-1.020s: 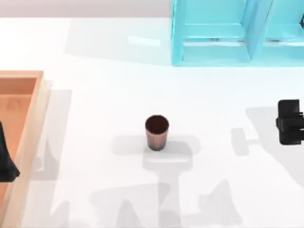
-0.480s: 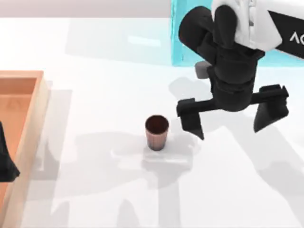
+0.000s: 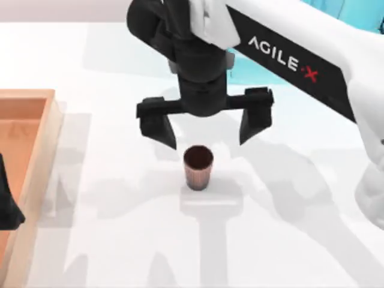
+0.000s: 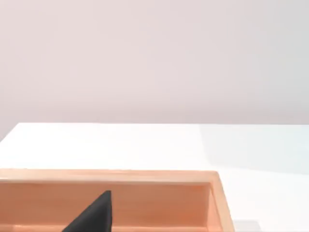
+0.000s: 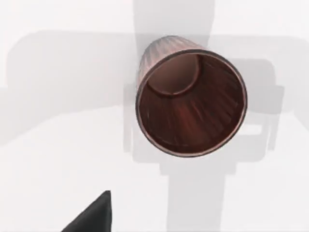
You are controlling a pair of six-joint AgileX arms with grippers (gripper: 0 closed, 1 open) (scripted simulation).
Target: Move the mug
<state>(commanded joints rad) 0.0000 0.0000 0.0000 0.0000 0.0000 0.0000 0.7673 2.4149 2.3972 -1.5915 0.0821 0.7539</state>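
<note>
With the small ribbed reddish-brown tapered mug [image 3: 198,167] upright on the white tabletop [image 3: 120,240], right pincer [image 3: 206,133] hangs released above it, fingers spread to straddle its rim.

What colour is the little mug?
Reddish-brown with faint up-and-down ribs; the mug shows best in the right wrist view.

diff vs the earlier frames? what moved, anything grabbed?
The right gripper swung in from the table's right edge toward the left, and now hangs over the mug, jaws spread wide to either side above it. Nothing was grabbed or released. The mug stayed upright in the same spot, the left gripper stayed parked over the wooden tray, and the blue rack did not shift.
</note>
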